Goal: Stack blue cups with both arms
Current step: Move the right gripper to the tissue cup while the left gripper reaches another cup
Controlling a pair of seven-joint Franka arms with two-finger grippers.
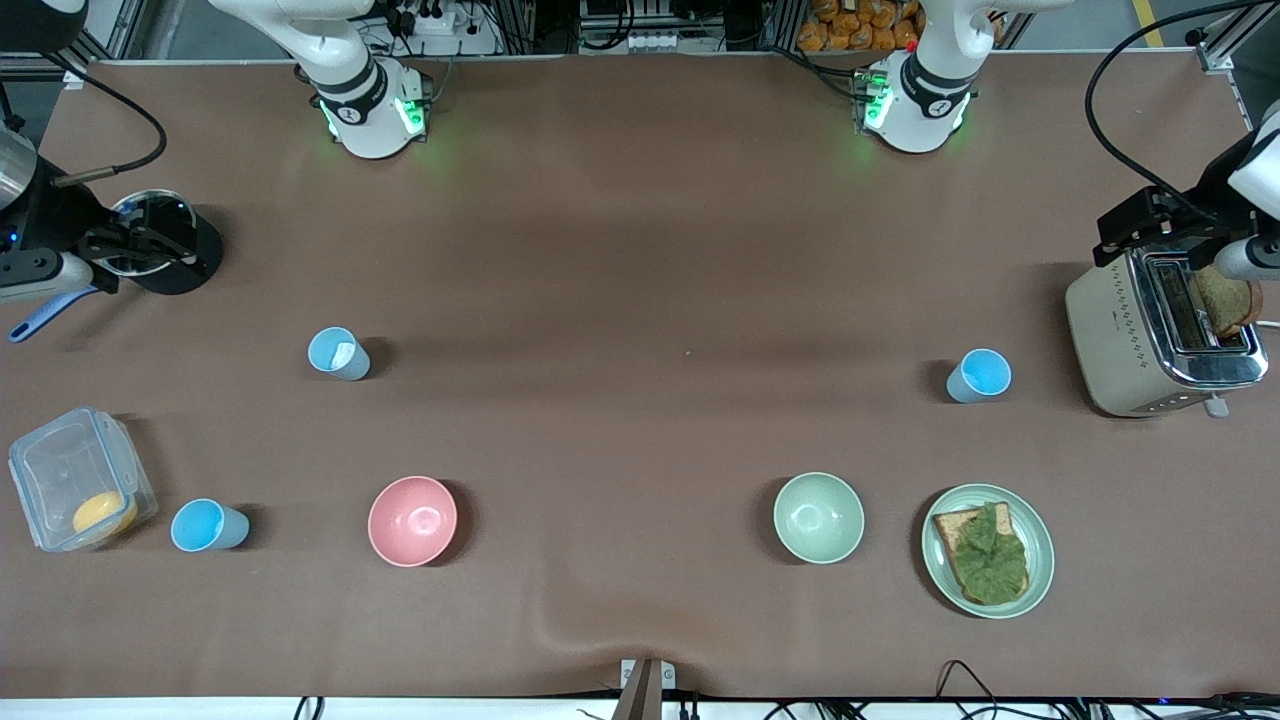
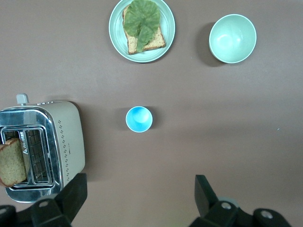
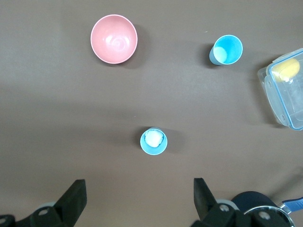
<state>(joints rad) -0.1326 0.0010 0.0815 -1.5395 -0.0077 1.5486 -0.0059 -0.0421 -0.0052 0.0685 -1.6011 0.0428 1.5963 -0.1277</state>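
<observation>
Since both grippers (image 2: 137,198) (image 3: 137,198) hang wide open w/ nothing held, cup (image 1: 338,353) near pink bowl (image 1: 412,520) could tip if pinched off-center.

left end effector (image 2: 137,198) open | over 1 blue cup (image 2: 138,119) | toaster (image 2: 45,149) beside cup

A pink bowl (image 1: 412,520) and pale green bowl (image 1: 818,517) sit on the brown surface (image 1: 640,260), beside a plate (image 1: 1040,560) of toast; a toaster (image 1: 1110,340) stands farther from the camera.
</observation>
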